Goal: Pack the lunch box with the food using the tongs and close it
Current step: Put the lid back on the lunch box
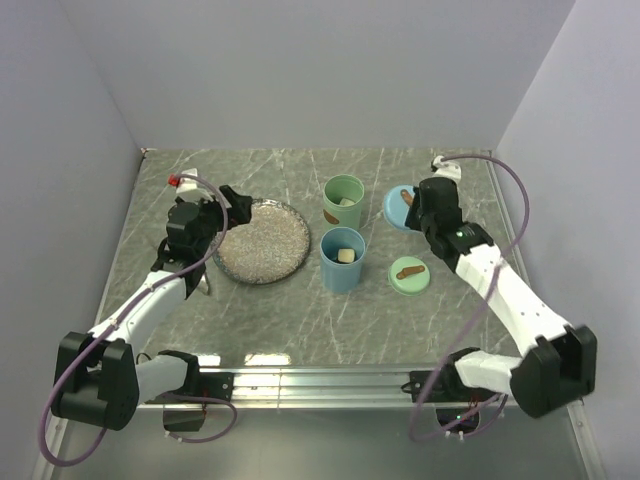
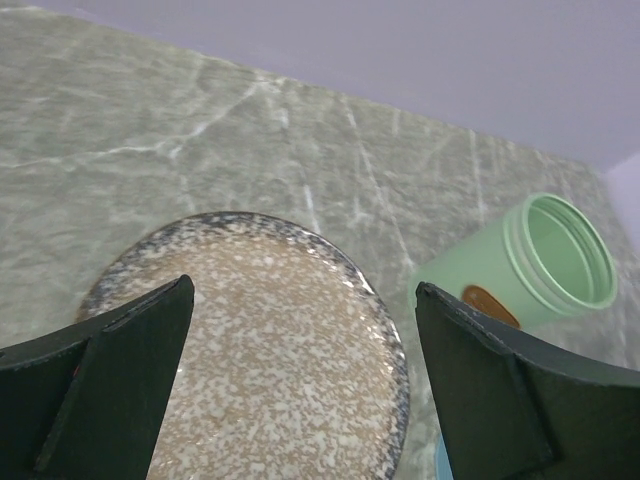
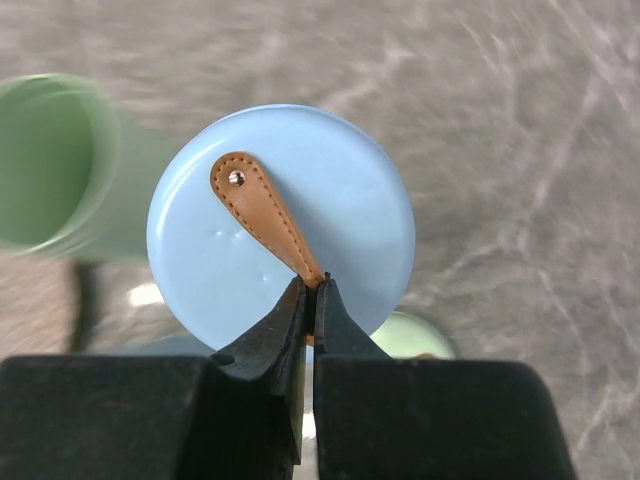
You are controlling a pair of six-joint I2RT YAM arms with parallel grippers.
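Right wrist: green cup (image 3: 60, 165) blurry, cropped

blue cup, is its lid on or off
Off: the blue cup stands open, a beige piece visible inside, while the right gripper pinches the brown strap of the blue lid.

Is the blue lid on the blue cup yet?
No, the blue cup stands open; the right tool pinches the strap of the blue lid.
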